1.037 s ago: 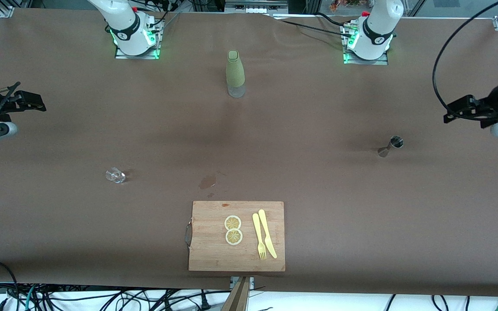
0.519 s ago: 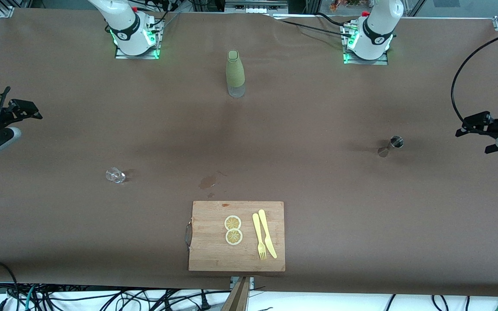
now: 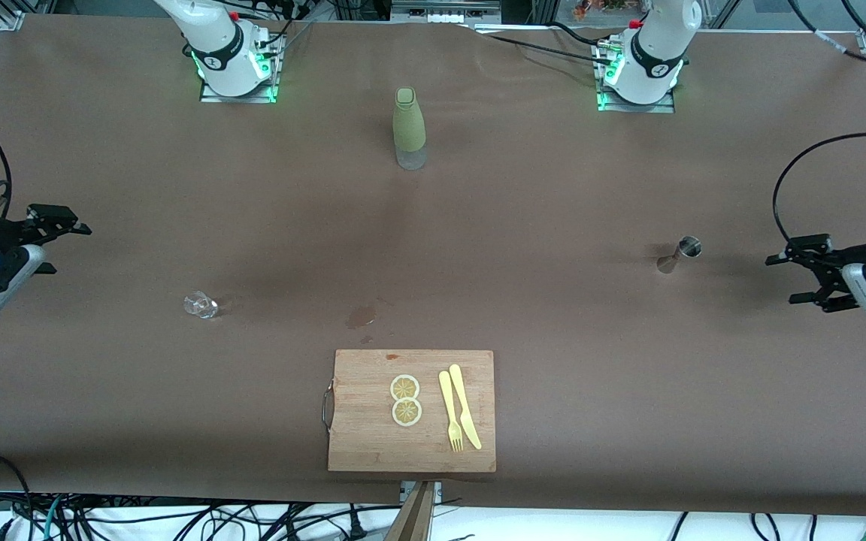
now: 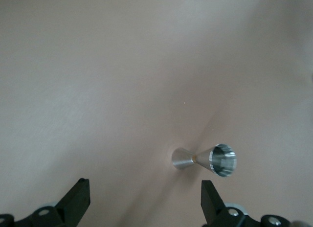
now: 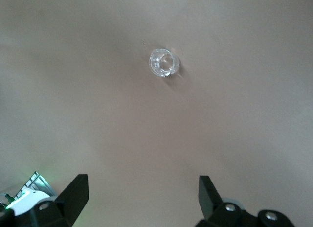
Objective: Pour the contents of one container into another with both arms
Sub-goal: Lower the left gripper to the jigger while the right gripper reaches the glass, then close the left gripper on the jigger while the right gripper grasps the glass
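Note:
The small silver jigger (image 3: 679,253) stands on the brown table toward the left arm's end. My left gripper (image 3: 790,279) hovers open beside it, farther out toward that end, with nothing held. In the left wrist view the jigger (image 4: 205,158) shows just ahead of the open left gripper (image 4: 145,197), close to one finger (image 4: 210,200). The tiny clear glass cup (image 3: 200,305) sits toward the right arm's end. My right gripper (image 3: 66,248) hangs open and empty over the table's end there. The right wrist view shows the cup (image 5: 164,62) well ahead of the right gripper (image 5: 142,195).
A tall olive-green bottle (image 3: 410,128) stands mid-table between the arm bases. A wooden cutting board (image 3: 365,439) at the table's front edge carries two lemon slices (image 3: 405,400), a yellow fork and a yellow knife (image 3: 459,417). A damp stain (image 3: 361,315) marks the cloth beside the board.
The left gripper has swung in and down toward the jigger. The right gripper has shifted toward the glass cup. Both stayed open; jigger and cup have not moved.

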### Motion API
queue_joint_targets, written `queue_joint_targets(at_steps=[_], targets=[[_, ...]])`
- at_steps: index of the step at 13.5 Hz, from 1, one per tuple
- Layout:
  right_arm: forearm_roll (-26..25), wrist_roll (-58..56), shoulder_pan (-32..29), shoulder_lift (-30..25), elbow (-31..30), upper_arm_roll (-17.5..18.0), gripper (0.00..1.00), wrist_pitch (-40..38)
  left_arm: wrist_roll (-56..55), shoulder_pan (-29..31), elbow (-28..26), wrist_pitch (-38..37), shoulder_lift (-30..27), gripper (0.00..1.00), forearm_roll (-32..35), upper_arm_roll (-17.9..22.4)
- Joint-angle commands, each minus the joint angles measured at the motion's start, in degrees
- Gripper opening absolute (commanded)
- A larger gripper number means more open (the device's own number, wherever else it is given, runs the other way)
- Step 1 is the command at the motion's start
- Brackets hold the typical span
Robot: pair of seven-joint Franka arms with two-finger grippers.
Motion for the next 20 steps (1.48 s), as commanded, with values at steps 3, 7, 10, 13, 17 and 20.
queue_joint_targets(at_steps=[3, 7, 10, 13, 17, 20], targets=[[7.7, -8.1, -1.1, 2.3, -1.2, 0.4, 1.00, 3.0, 27.0, 3.9, 1.8, -0.7, 9.4, 1.00, -13.7, -0.1], [16.4, -20.1, -1.2, 1.5, -10.9, 0.5, 1.00, 10.9, 43.4, 6.1, 1.6, -2.1, 13.8, 1.00, -20.0, -0.2], [24.8, -28.5, -1.2, 0.2, -19.1, 0.5, 1.00, 14.4, 57.8, 6.5, 1.3, -5.2, 17.1, 1.00, -24.9, -0.1], [30.9, -37.3, -1.3, -0.1, -24.2, 0.5, 1.00, 15.7, 65.8, 6.4, 1.3, -8.9, 18.5, 1.00, -27.0, -0.2], [33.1, -48.3, -2.9, 0.2, -26.3, 0.4, 1.00, 19.5, 67.3, 6.2, 0.9, -12.4, 20.9, 1.00, -27.0, -0.2], [40.3, -56.3, -4.5, 2.7, -26.0, 0.4, 1.00, 23.3, 68.6, 5.7, 0.7, -14.8, 22.7, 1.00, -27.1, -0.1]])
